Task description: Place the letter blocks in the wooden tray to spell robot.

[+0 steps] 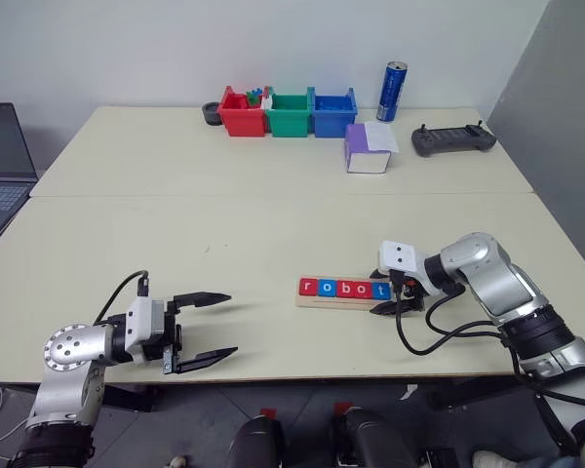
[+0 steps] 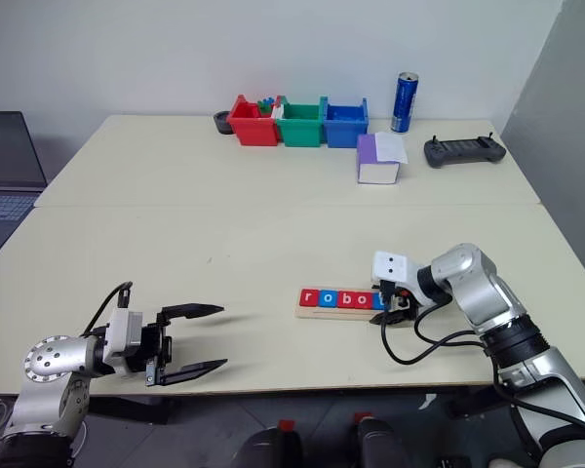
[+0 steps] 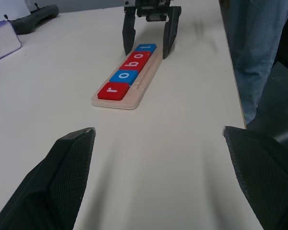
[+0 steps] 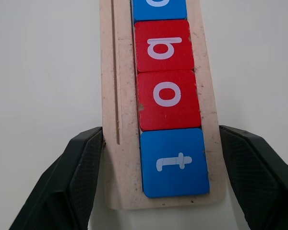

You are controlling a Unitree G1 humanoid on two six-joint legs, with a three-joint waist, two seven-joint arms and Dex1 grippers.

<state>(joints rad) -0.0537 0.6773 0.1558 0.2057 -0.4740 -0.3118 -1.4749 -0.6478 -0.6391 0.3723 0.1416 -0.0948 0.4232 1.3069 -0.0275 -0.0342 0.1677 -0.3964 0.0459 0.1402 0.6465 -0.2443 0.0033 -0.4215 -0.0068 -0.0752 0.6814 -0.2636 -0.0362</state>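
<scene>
With all five letter blocks (image 1: 344, 289) spelling robot in the wooden tray (image 1: 317, 301), my right gripper (image 1: 398, 304) was closed on the tray's t end, gripping it by its sides, so I judged only release and withdrawal remained.

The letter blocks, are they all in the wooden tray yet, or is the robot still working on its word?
All five letter blocks sit in a row in the wooden tray, reading r, o, b, o, t. The right gripper holds the tray's t end with its fingers pressed against either side, and the left gripper hovers open, well apart from the tray. The spelling looks done; probably only letting go of the tray and pulling the right arm away is left.
</scene>
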